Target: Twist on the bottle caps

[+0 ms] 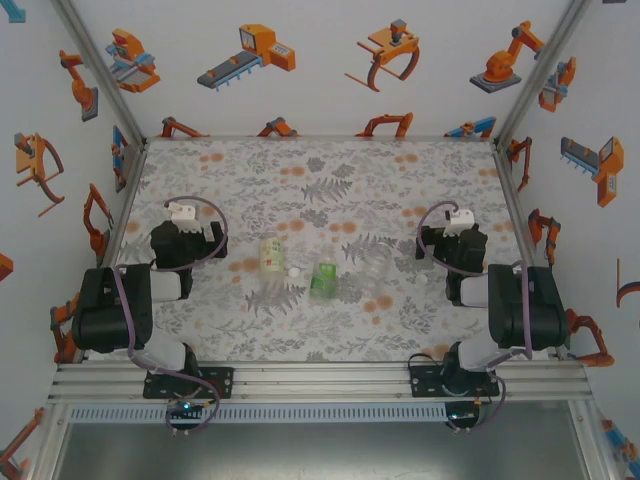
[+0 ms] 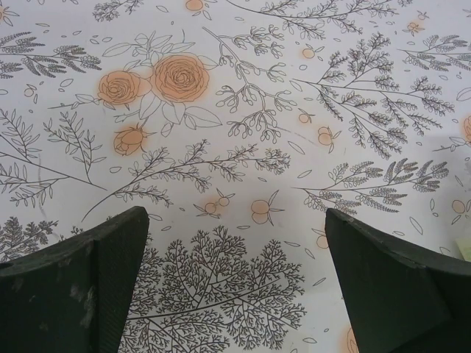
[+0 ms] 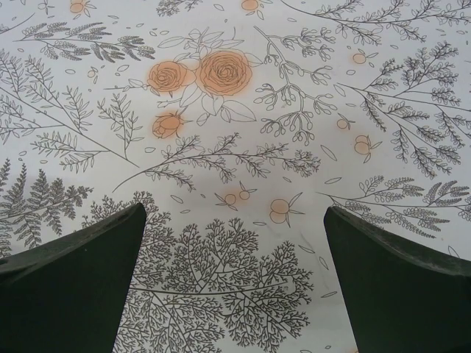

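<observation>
Left wrist camera looks between the wide-spread fingers of the left gripper (image 2: 235,213): nothing in them, flowered cloth (image 2: 221,110) beneath. The right gripper (image 3: 235,208) gapes just as empty. Both arms sit folded back at their own sides with claws pointing mostly forward, probably a rest pose that leaves the middle free. Between them sit the yellow-labelled bottle (image 1: 270,252), green-labelled bottle (image 1: 324,280) and unlabelled bottle (image 1: 375,262). A white cap (image 1: 294,271) lies loose between the first two. I can't make out the other caps.
</observation>
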